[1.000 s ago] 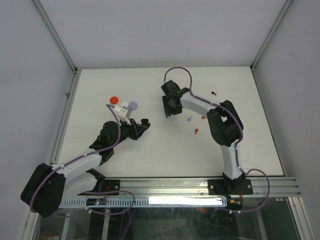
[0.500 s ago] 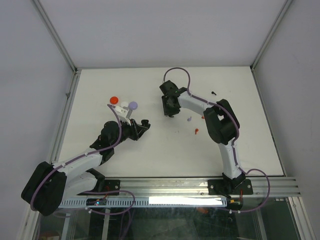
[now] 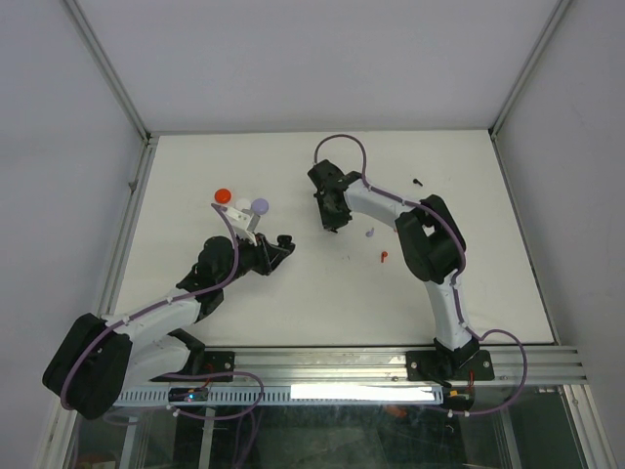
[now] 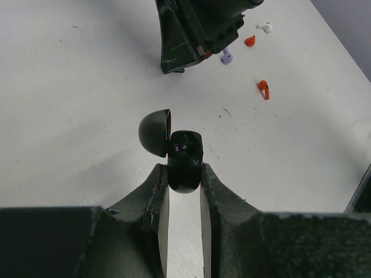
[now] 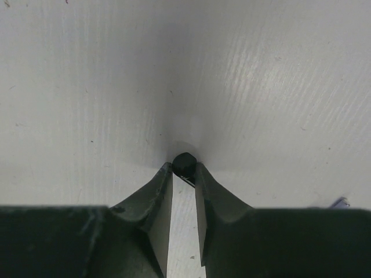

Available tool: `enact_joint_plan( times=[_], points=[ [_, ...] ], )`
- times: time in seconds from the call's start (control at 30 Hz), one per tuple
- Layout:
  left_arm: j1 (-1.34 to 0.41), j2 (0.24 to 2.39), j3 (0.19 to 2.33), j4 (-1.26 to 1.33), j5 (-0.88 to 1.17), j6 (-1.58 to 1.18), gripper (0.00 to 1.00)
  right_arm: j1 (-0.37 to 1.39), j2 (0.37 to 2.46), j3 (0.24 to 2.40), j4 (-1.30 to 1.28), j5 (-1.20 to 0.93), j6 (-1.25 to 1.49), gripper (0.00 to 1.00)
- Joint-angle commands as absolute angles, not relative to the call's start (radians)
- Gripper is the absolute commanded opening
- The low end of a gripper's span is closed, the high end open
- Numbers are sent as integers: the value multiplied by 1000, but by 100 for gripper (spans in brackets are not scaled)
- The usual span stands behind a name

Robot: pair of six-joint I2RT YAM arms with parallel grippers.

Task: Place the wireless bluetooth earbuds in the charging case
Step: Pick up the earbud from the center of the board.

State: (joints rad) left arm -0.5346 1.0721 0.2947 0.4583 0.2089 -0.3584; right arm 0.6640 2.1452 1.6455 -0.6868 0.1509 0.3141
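My right claw (image 5: 184, 171) pinches the black earbud (image 5: 184, 161) on the worktop (image 5: 81, 87), midway between its side edges, by its very tips, so it may squirt out before reaching the open charging case (image 4: 184, 156) clamped in my left claw (image 4: 184, 176).

The charging case (image 4: 185, 159) stands open; black earbud (image 5: 184, 163) lies apart.

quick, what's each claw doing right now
left claw: closed on the black charging case, lid open
right claw: closed on a small black earbud
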Motion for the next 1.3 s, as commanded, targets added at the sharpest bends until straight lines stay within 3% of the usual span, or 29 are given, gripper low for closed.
enact_joint_plan(
  times=[0.0,0.13,0.67,1.03,1.27],
  points=[
    [-525,1074,306,557,238,-369,0,670,2153,1670,-697,151,291,21],
    [-525,1060,281,624,245,-356,0,670,2104,1648,-655,111,268,13],
    [-524,1075,130,1117,336,-223,0,668,1603,1357,-390,-140,193,13],
    [-525,1094,144,1287,391,-196,0,671,1279,1119,-34,-392,328,11],
    [-524,1059,172,1296,458,-168,0,683,1193,1040,149,-515,405,12]
  ],
)
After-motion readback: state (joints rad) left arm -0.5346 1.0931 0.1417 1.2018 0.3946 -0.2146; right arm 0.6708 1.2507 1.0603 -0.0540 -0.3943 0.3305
